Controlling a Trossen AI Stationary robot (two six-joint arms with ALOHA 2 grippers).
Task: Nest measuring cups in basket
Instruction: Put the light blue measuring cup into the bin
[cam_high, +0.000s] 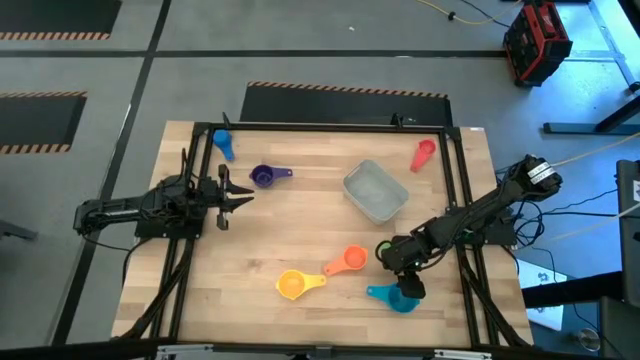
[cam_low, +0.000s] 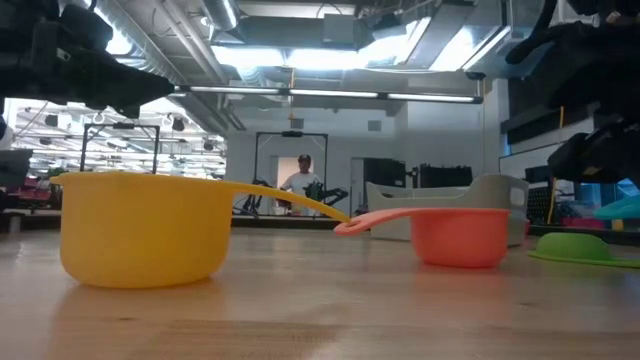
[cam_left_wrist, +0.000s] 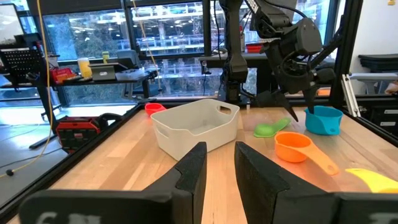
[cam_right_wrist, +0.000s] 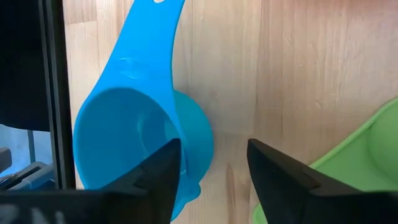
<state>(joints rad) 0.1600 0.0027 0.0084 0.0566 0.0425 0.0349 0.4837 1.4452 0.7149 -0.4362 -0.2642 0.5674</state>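
The left claw (cam_high: 238, 196) hangs high over the wooden worktop (cam_high: 300, 320) well to the left of the pale grey translucent plastic basket (cam_high: 376, 192), its dark fingers (cam_left_wrist: 191, 169) a narrow gap apart and holding nothing. Two cups lie nearest it: the small blue plastic measuring cup (cam_high: 222, 143) up-left of the basket near the worktop's far edge, and the purple plastic measuring cup (cam_high: 266, 176) between claw and basket, its handle running toward the basket.

The basket sits empty, set askew to the worktop's edges. Below it lie the yellow plastic measuring cup (cam_high: 292, 285) and the orange plastic measuring cup (cam_high: 351, 260), each with its bowl upward; the orange handle runs down-left, away from the basket. The red plastic measuring cup (cam_high: 424, 152) lies just right of the basket toward the far edge.

The right claw (cam_high: 404, 272) is below and right of the basket, right above the teal plastic measuring cup (cam_high: 397, 297), with the green plastic measuring cup (cam_left_wrist: 271, 129) just beside it. In the right wrist view the open fingers (cam_right_wrist: 153, 175) straddle the teal bowl's near wall, one over its hollow, one outside. The teal cup's long axis runs from bowl along its handle toward the yellow cup. Judging by this, the right arm is the nearer one, and the pinch turns on closing across that wall, crosswise to the handle
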